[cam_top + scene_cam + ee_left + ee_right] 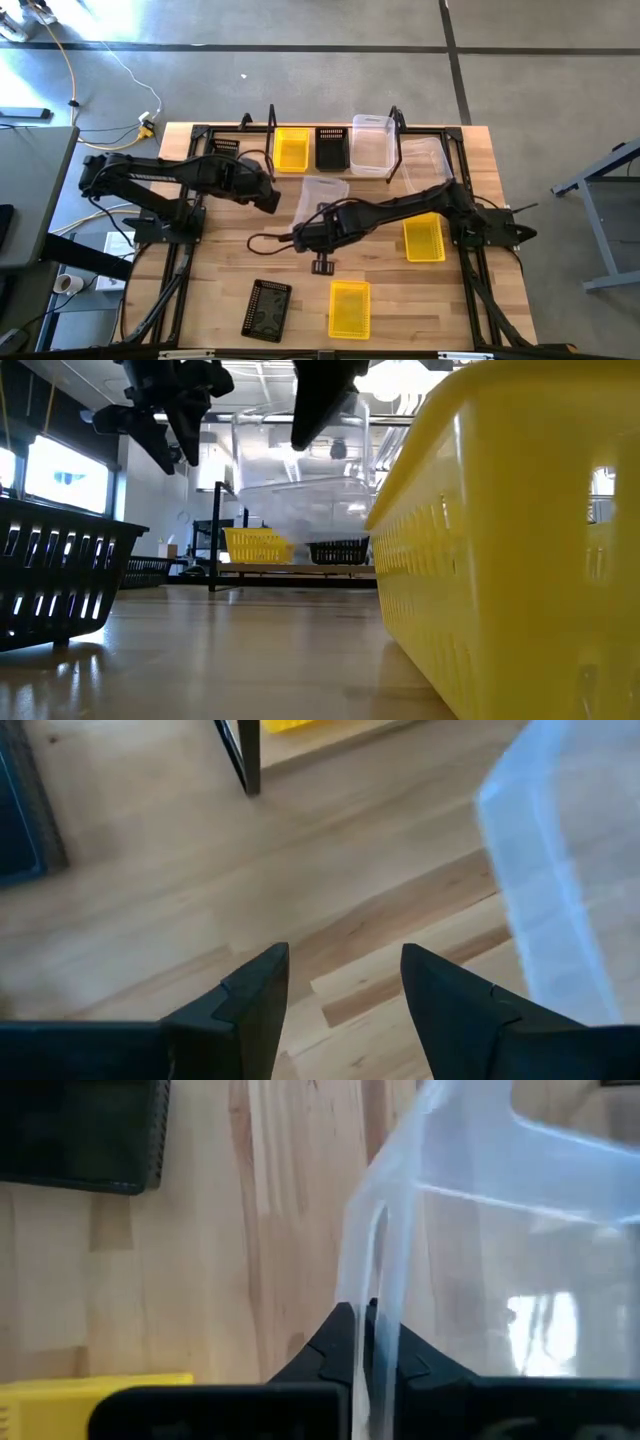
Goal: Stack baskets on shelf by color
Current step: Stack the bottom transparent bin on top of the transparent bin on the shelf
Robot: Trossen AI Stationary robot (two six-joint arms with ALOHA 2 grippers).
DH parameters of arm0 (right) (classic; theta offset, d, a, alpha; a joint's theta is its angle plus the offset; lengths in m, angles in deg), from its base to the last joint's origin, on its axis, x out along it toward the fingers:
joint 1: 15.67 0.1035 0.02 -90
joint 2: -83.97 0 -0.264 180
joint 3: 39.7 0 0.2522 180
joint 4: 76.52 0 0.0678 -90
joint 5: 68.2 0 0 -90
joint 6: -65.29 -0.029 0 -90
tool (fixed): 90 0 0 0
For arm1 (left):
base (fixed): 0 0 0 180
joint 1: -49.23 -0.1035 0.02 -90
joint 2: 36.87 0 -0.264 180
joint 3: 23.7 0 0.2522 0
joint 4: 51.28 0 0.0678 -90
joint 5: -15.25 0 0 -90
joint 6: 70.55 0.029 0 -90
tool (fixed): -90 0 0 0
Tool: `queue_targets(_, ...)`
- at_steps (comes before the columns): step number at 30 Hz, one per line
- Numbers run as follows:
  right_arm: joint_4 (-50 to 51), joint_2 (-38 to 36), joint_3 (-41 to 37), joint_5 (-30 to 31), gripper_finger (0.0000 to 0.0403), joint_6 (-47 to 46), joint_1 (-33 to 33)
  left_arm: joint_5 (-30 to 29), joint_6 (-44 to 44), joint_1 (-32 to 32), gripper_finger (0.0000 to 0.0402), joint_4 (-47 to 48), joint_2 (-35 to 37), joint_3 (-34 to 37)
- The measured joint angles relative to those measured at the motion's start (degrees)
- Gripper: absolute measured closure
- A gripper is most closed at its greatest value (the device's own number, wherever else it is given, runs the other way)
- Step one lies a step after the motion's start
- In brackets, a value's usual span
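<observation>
Right gripper [368,1342] has its jaws clamped on the thin rim of a clear basket [318,195] at worktop centre, about seven o'clock from the shelf [330,170]. It looks light, flexible and slick, so pinching the rim near a corner should steady it. Left gripper [340,985], jaws apart and empty, waits at its nine o'clock.

text: none legible | labels: none | brands: none | numbers: none
</observation>
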Motion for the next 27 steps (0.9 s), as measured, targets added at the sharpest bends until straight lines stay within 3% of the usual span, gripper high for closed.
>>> queue_targets(13,6.5,-10.0,0.0,8.0,0.0403,4.4,-0.7,0.0,8.2,-1.3,0.0216,-0.4,0.3,0.0)
queue_targets(27,17.9,-19.4,0.0,18.0,0.0403,6.9,-4.4,-0.5,10.5,-1.3,0.0216,-0.6,0.2,0.0)
